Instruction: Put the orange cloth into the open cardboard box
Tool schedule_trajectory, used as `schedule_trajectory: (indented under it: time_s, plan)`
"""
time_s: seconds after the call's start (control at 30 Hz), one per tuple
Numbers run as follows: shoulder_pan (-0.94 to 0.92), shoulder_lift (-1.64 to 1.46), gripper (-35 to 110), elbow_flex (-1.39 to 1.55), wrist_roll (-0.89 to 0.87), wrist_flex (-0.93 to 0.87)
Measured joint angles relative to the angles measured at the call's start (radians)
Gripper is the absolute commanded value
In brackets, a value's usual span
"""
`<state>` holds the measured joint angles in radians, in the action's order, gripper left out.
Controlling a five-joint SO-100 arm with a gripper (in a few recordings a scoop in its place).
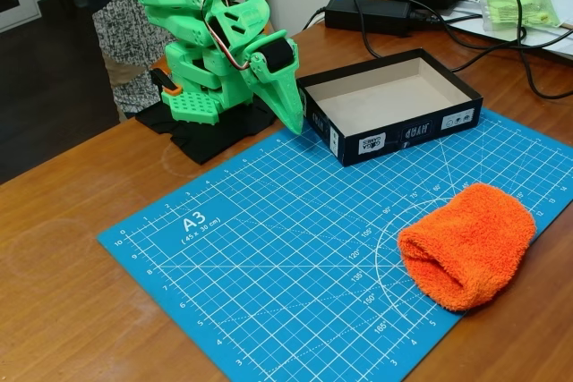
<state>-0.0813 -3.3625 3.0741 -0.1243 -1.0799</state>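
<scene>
Much bare mat [269, 257] separates pincer [288, 118] from orange cloth [467, 244] overhanging its right edge, box [394, 139] behind

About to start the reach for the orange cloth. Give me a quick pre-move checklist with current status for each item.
1. Orange cloth within sight and free: ok, it lies alone at the right edge of the blue cutting mat.
2. Cardboard box open and empty: ok, bare beige inside.
3. Path from the gripper to the cloth: ok, only open mat between them.
4. Gripper empty: ok, nothing is held; the arm is folded with the gripper pointing down beside the box's left corner.
5. Gripper open enough to take the cloth: cannot tell, the fingers read as one wedge.
6. Cables clear of the box: ok, they run behind it.
</scene>
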Motion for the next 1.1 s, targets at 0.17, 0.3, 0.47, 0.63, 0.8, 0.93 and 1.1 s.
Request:
schedule_trajectory:
  time_s: [0.17,0.3,0.47,0.63,0.8,0.93,1.1]
  plan:
    - [0.0,0.0,0,0.0,0.0,0.0]
    - [0.014,0.0,0,0.0,0.0,0.0]
    - [0.005,0.0,0,0.0,0.0,0.0]
    - [0.0,0.0,0,0.0,0.0,0.0]
    - [0.003,0.0,0,0.0,0.0,0.0]
    - [-0.003,0.0,14,0.0,-0.008,0.0]
    - [-0.066,0.006,21,-0.023,-0.04,0.063]
